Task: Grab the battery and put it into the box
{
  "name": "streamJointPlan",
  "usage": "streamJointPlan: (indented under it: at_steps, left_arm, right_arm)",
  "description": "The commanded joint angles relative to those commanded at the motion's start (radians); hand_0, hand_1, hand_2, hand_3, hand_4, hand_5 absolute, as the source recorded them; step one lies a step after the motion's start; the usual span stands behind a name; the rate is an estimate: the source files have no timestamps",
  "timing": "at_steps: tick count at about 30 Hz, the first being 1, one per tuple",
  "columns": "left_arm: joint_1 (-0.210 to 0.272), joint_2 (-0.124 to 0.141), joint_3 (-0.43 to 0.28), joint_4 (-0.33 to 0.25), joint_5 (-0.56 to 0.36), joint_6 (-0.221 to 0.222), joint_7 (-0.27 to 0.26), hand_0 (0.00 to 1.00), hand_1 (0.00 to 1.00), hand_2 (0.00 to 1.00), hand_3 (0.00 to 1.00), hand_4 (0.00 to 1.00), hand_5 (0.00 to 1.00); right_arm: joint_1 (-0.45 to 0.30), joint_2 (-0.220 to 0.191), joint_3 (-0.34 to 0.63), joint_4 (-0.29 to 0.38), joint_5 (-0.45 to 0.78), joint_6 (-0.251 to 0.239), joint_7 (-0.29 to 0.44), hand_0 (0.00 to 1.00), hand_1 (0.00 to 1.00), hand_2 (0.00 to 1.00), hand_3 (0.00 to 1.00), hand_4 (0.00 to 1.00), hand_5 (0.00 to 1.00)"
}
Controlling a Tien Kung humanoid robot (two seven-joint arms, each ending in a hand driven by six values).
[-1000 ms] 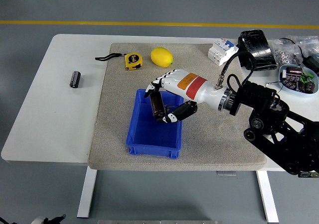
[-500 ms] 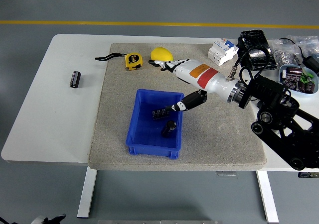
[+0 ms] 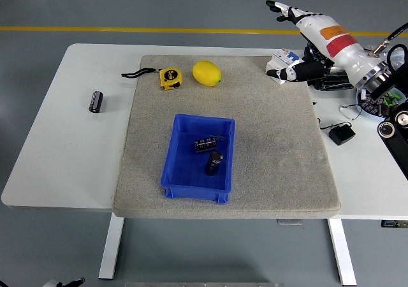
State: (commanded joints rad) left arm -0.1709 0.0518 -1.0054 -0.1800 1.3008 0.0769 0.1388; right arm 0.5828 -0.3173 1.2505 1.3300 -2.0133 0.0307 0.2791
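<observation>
Two dark cylindrical batteries (image 3: pixel 214 162) lie inside the blue box (image 3: pixel 185 185) in the middle of the grey mat, one on its side (image 3: pixel 204 144) and one near the box's right wall. A third dark battery (image 3: pixel 95 101) lies on the white table at the far left. My right hand (image 3: pixel 285 39) is raised at the upper right, far from the box, its white fingers (image 3: pixel 279 6) spread and holding nothing. Only the tip of the left hand is in view, at the bottom left edge.
A yellow tape measure (image 3: pixel 169 77) and a lemon (image 3: pixel 206 73) sit at the mat's (image 3: pixel 280 159) far edge. At the far right are a white breaker (image 3: pixel 285 58), a black device (image 3: pixel 331 76), a small black adapter (image 3: pixel 343 134) and a dish of parts (image 3: pixel 382 102).
The right hand let go of the battery, which now lies in the box. The hand then drew back up and to the right, away from the box.
</observation>
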Motion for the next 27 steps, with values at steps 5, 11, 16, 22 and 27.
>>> streamJointPlan:
  at_steps: [5,11,16,22,27]
  left_arm:
    - [0.005,-0.001,0.000,0.000,0.001,-0.002,0.002,0.632,0.586,0.702,0.693,0.708,0.704]
    - [0.009,-0.004,-0.007,0.000,0.011,-0.006,0.005,0.633,0.589,0.703,0.694,0.708,0.705]
    - [0.008,-0.007,-0.011,0.000,0.014,-0.006,0.003,0.641,0.592,0.706,0.694,0.708,0.705]
    - [0.000,-0.007,-0.004,0.000,0.012,-0.008,-0.001,0.643,0.597,0.710,0.694,0.708,0.707]
    - [-0.004,-0.008,-0.014,0.000,0.022,-0.009,-0.002,0.644,0.600,0.711,0.697,0.706,0.708]
  right_arm:
    - [-0.046,-0.012,0.093,-0.013,-0.011,0.004,-0.002,0.837,0.830,0.956,0.998,0.998,0.239]
    - [-0.121,-0.015,0.206,-0.046,-0.023,0.007,-0.007,0.839,0.830,0.955,0.998,0.998,0.245]
    - [-0.181,-0.013,0.289,-0.066,-0.031,0.009,-0.011,0.839,0.829,0.955,0.998,0.998,0.246]
    - [-0.226,-0.016,0.331,-0.130,0.102,0.001,-0.041,0.836,0.829,0.953,0.998,0.998,0.250]
    - [-0.252,-0.017,0.328,-0.138,0.242,-0.039,-0.040,0.820,0.818,0.941,0.998,0.998,0.271]
